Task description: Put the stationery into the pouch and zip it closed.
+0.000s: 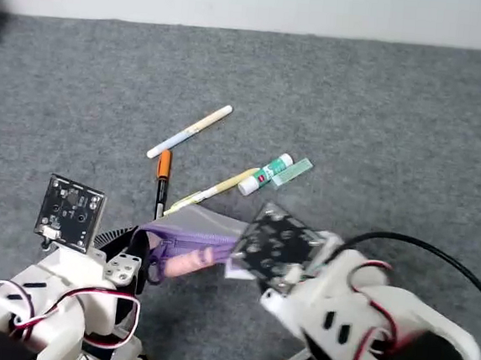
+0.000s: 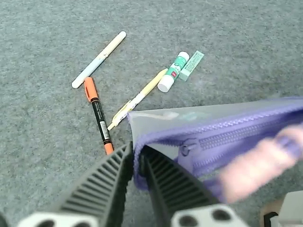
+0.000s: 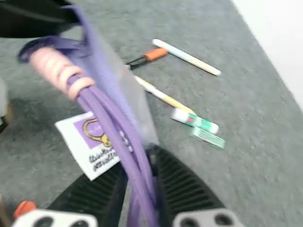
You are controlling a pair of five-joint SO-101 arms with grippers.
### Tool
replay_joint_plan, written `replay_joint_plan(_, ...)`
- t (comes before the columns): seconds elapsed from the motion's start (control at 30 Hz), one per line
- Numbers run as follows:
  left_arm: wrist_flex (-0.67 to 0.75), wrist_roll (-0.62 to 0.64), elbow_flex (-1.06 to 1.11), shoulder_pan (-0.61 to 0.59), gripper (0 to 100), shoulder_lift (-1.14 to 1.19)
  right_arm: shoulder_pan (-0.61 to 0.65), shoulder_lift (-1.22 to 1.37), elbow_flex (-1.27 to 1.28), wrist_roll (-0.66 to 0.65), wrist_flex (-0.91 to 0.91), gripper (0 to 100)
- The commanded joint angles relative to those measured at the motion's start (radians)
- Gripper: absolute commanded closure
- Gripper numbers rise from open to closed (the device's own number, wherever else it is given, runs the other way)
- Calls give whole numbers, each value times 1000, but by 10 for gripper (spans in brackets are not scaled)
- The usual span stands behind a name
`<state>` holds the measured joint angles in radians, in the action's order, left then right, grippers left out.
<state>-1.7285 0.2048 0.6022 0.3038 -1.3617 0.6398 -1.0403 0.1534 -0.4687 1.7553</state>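
Observation:
A translucent pouch (image 1: 198,227) with a purple zipper is held up off the grey mat between both arms. My left gripper (image 2: 137,152) is shut on one end of the pouch (image 2: 208,125); in the high view that gripper (image 1: 141,257) is at the pouch's left end. My right gripper (image 3: 141,164) is closing on the purple cords of the pouch (image 3: 102,94) at the other end. A pink ribbed item (image 1: 187,262) lies along the zipper. Beyond the pouch on the mat lie a white-blue pen (image 1: 190,131), an orange-black pen (image 1: 162,182), a yellow pen (image 1: 214,188), a glue stick (image 1: 266,175) and a green eraser (image 1: 293,172).
A white tag with purple print (image 3: 94,146) hangs under the pouch. A small orange object (image 3: 23,208) lies near the right arm's base. A black cable (image 1: 420,245) loops over the right arm. The grey mat (image 1: 381,116) is bare to the right and back.

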Motion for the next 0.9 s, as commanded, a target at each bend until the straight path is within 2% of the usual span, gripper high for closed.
replay_joint_plan(0.0,-15,-3,18,-11,987,14,-139,-12,-40,-103,36,989)
replay_joint_plan(0.27,-15,-3,18,-11,987,14,-381,-12,-41,-189,36,991)
replay_joint_plan(0.47,-15,-2,18,-11,987,15,-613,-2,-26,-226,36,991)
replay_joint_plan(0.87,-15,-2,18,-11,987,20,-905,-13,115,-227,36,991)
